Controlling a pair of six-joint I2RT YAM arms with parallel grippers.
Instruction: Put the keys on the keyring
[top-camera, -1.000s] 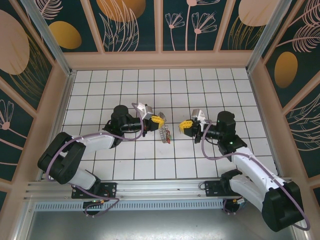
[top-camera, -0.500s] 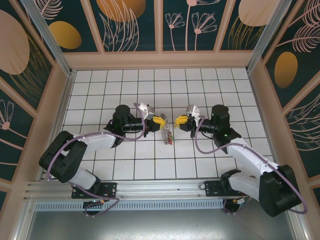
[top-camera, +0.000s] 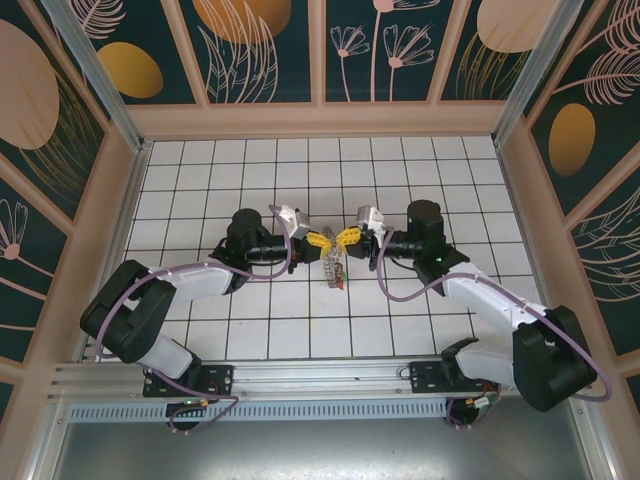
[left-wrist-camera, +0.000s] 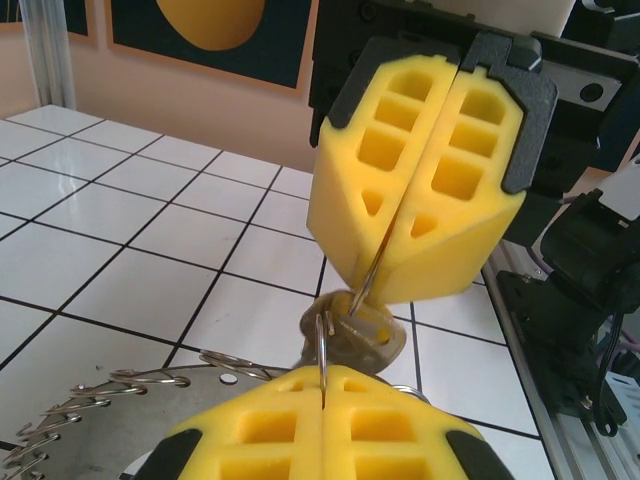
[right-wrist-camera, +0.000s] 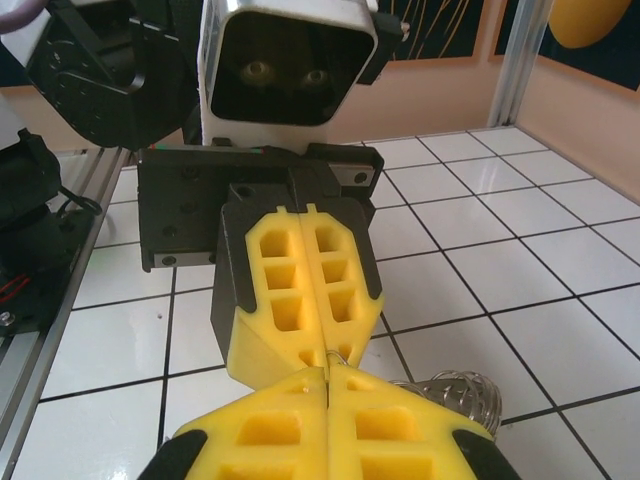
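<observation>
Moved leftward since the earlier frame, right gripper (top-camera: 349, 238) meets left gripper (top-camera: 322, 240) at table centre. Left jaws clamp a wire loop of the silvery toothed metal keyring (left-wrist-camera: 110, 400); right jaws pinch thin wire joined to a tan-headed key (left-wrist-camera: 360, 335) between them.

Keyring (left-wrist-camera: 150, 378) shiny metal wire, tiles (left-wrist-camera: 150, 230) glossy (gripper pads (left-wrist-camera: 380, 180) matt, smooth, with moulded hollows).

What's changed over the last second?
The right claw swung left, towards the left claw, and now faces it tip to tip. The left claw barely moved, shut on the thin silvery metal keyring dangling beneath it. Both claws stayed shut; nothing was let go.
</observation>
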